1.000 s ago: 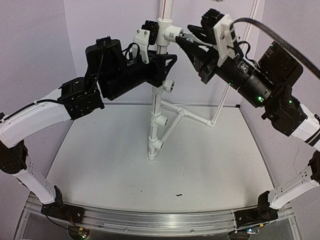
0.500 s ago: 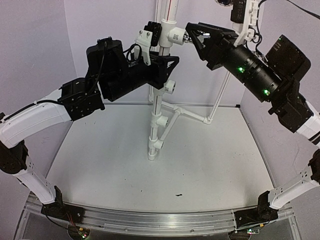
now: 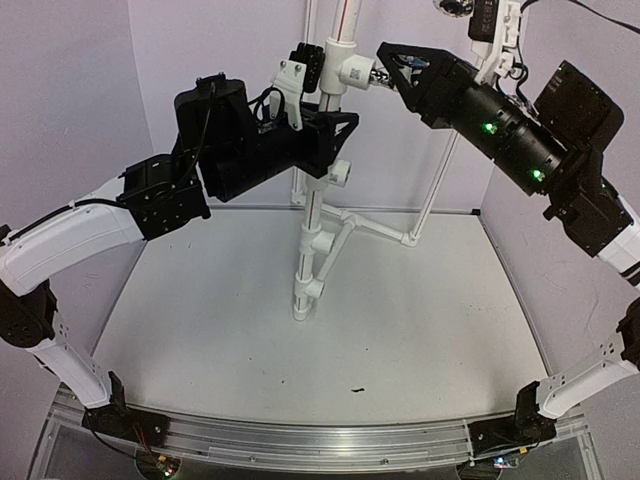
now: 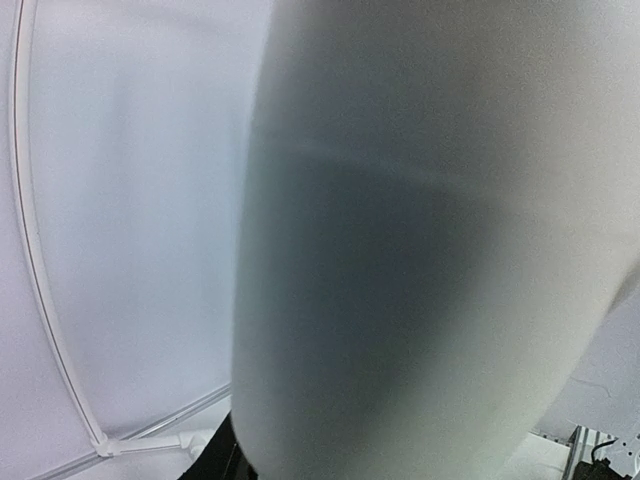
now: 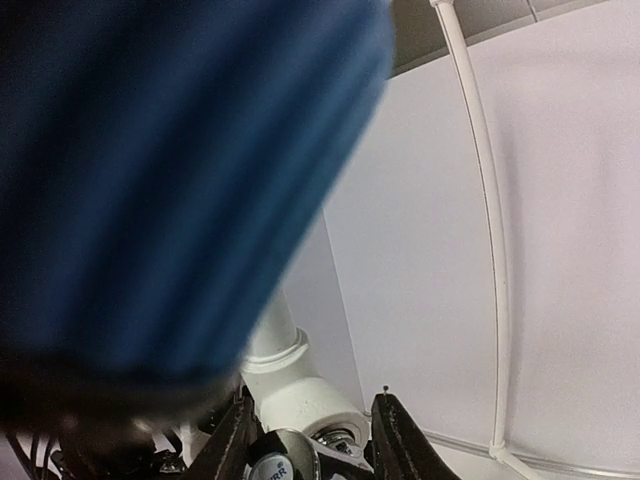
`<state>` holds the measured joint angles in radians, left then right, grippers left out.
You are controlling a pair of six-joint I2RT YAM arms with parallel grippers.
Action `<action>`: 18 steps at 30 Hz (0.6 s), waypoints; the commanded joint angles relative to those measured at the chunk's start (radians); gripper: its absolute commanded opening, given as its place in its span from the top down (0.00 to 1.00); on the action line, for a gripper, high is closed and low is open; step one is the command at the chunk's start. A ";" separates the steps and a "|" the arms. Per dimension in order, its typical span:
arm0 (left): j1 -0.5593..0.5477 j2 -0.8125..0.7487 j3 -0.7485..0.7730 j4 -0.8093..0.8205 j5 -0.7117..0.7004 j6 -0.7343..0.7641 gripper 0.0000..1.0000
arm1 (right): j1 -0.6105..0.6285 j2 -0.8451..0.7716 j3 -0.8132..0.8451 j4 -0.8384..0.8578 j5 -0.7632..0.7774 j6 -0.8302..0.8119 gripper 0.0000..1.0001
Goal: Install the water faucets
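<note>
**Lavender walls (image 3: 80, 100), white tabletop (image 3: 200, 330): faucet up at the top tee**

Between my right fingers (image 5: 392, 445) I held the water faucet (image 5: 285, 464), gripped firmly, at the mouth of the tee fitting (image 3: 352, 72) just beyond their tips. My left fingers (image 3: 343, 122) were closed around the upright pipe (image 3: 312, 215), below that tee.

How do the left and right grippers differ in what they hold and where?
The left gripper clamps the upright pipe below the top tee; the right gripper pinches the chrome faucet at that tee's side opening. The left gripper reaches in lower, the right gripper higher. Both are closed, well above the table.
</note>
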<state>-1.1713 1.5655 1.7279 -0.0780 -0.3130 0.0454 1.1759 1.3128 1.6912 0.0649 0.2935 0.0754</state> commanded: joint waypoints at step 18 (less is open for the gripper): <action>0.021 0.010 -0.091 -0.373 -0.038 -0.403 1.00 | -0.062 -0.072 -0.025 -0.060 -0.041 0.117 0.04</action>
<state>-1.1462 1.5358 1.7179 -0.0990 -0.3235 0.0011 1.1239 1.3160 1.7318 0.0268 0.3202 0.3108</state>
